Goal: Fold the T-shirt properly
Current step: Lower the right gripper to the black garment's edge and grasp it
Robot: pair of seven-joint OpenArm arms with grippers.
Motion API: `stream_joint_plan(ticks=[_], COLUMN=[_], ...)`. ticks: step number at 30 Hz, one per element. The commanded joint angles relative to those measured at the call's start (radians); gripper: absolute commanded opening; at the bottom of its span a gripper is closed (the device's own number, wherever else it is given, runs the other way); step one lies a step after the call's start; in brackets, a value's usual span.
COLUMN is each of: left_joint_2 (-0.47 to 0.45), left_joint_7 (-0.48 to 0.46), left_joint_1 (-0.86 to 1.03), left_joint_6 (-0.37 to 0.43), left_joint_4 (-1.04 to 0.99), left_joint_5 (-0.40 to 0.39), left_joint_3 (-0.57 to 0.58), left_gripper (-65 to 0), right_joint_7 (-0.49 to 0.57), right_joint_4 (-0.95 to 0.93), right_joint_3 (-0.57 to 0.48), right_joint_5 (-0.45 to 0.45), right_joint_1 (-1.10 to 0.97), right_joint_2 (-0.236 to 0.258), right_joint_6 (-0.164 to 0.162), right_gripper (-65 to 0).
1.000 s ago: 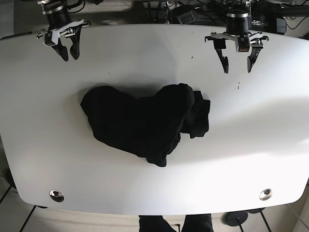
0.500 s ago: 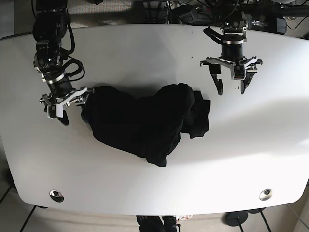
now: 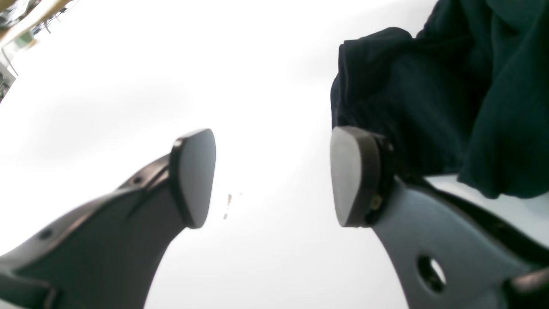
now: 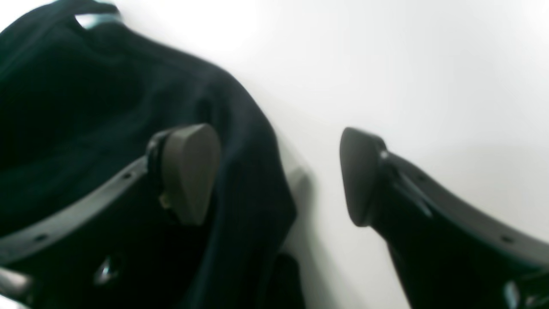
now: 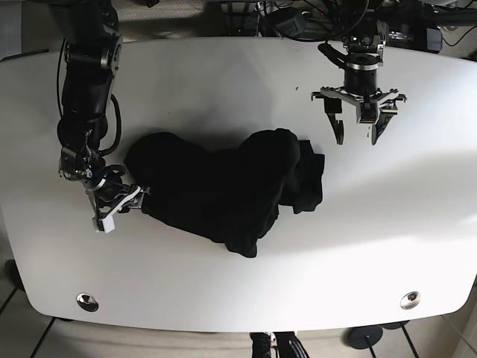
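Observation:
The black T-shirt lies crumpled in a heap in the middle of the white table. My right gripper is low at the shirt's lower left edge and open. In the right wrist view its left finger is over the dark T-shirt, and the cloth's edge runs between the fingers of the right gripper. My left gripper hangs open above the table, beyond the shirt's upper right corner. In the left wrist view the left gripper holds nothing, and the T-shirt lies beside its right finger.
Two metal grommets sit near the table's front corners. Cables and equipment crowd the back edge. Small dark specks mark the table under the left gripper.
Both arms have come forward from the back edge. In the last half second the right gripper dropped further down the shirt's left edge. The left gripper barely moved.

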Motion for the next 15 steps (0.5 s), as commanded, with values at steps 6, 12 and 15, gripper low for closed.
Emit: stream_joint_plan(ticks=[6,12,15], left_joint_2=[-0.004,-0.005,-0.005], left_joint_7=[-0.025,-0.025,-0.025], left_joint_1=[-0.005,-0.006,-0.006], left_joint_6=[0.005,0.005,0.005], left_joint_4=[0.016,0.016,0.016], left_joint_5=[0.0,0.0,0.0], left_joint_3=[-0.002,-0.002,-0.002], left_gripper=[-26.1,-26.1,-26.1], right_joint_7=[0.031,0.008,-0.066], right_joint_4=[0.142,0.245,0.453], right_joint_3=[0.001,0.003,0.001], right_joint_5=[0.021,0.027,0.029], right_joint_1=[-0.057,-0.08,-0.139], right_joint_2=[-0.02,-0.017,-0.023], right_joint_6=[0.013,0.007,0.015], right_gripper=[-21.9,-21.9,-21.9])
